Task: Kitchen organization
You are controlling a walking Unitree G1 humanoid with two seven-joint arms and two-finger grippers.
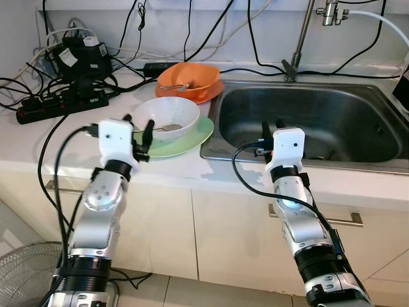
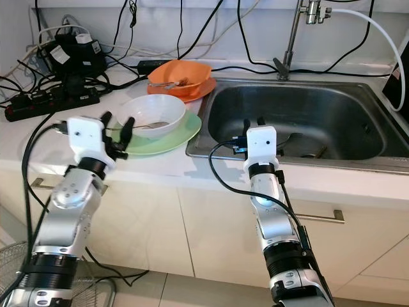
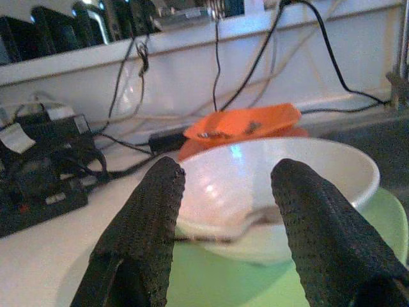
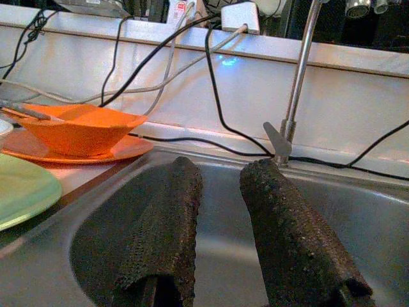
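A white bowl [image 1: 167, 115] with a spoon [image 1: 171, 128] in it sits on a light green plate [image 1: 195, 139] on the counter, left of the sink. Behind it an orange bowl [image 1: 188, 77] holding a utensil rests on an orange plate [image 1: 216, 93]. My left gripper [image 1: 138, 123] is open just in front of the white bowl [image 3: 287, 173], its fingers [image 3: 150, 211] level with the near rim and holding nothing. Over the front edge of the steel sink [image 1: 332, 109], my right gripper [image 1: 272, 125] hovers open and empty, pointing level across above the basin [image 4: 358, 211].
A black power strip [image 1: 64, 102], adapters and many cables crowd the counter's back left. The faucet [image 1: 299, 45] rises behind the sink. A floor fan [image 1: 25, 275] stands by the cabinet at lower left. Drawer handles [image 1: 348, 220] run below the counter edge.
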